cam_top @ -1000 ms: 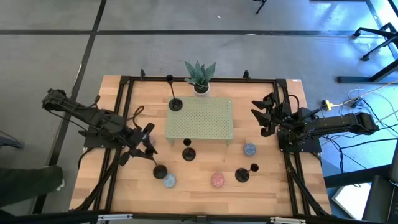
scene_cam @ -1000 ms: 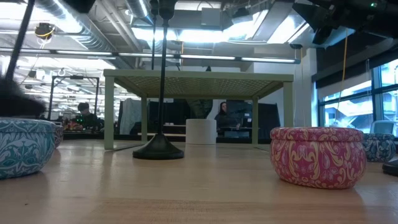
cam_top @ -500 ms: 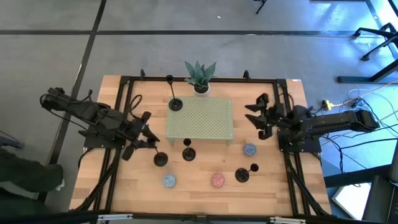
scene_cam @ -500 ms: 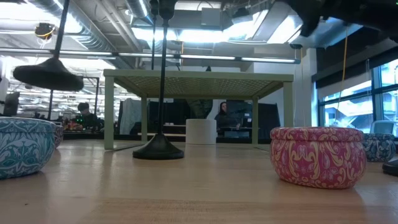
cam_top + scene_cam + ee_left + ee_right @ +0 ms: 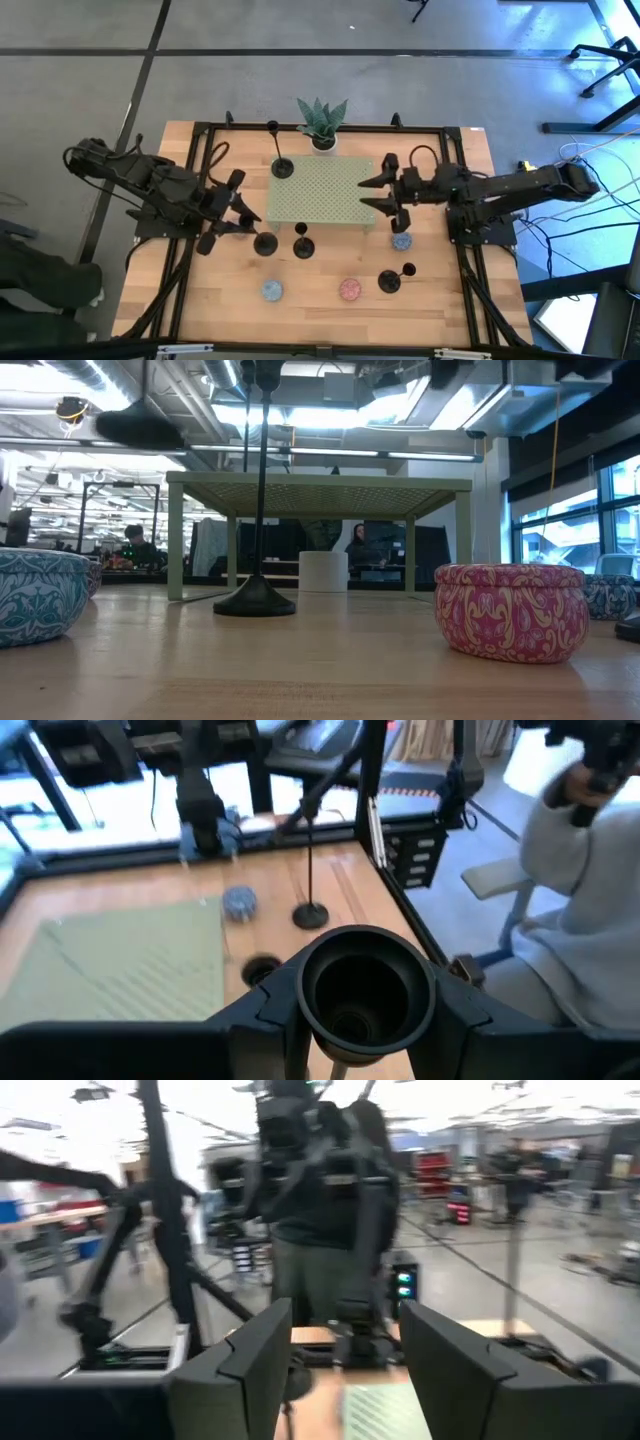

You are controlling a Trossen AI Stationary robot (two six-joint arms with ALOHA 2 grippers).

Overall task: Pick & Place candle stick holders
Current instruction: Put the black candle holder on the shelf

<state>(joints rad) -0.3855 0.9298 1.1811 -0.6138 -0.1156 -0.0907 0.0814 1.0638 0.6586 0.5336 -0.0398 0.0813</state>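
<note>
My left gripper (image 5: 238,213) is shut on a black candle stick holder; its round base (image 5: 265,243) hangs in the air and shows high in the low view (image 5: 140,428). A second holder (image 5: 283,167) stands by its base on the green perforated stand (image 5: 325,195). A third (image 5: 303,247) stands on the table in front of the stand and also shows in the low view (image 5: 255,600). Another holder (image 5: 388,282) stands near the front right. My right gripper (image 5: 366,195) is open and empty above the stand's right edge. My left gripper pinches the holder's small cup (image 5: 312,982) at the top of the stem between its two fingers (image 5: 262,1018), one on each side. The fingers slant down from the table's left. The holder hangs below them, its stem down and its base clear of the table.
A blue tin (image 5: 271,290), a pink tin (image 5: 349,290) and another blue tin (image 5: 401,240) sit on the table's front half. A potted plant (image 5: 322,125) stands behind the stand. A person in a grey sleeve (image 5: 580,900) is beyond the table's edge.
My left gripper has risen and gone toward the green stand, lifting the holder from beside the front blue tin until its base hangs well clear of the table. My right gripper has gone toward the table's left, from the right side to above the stand's right edge.
</note>
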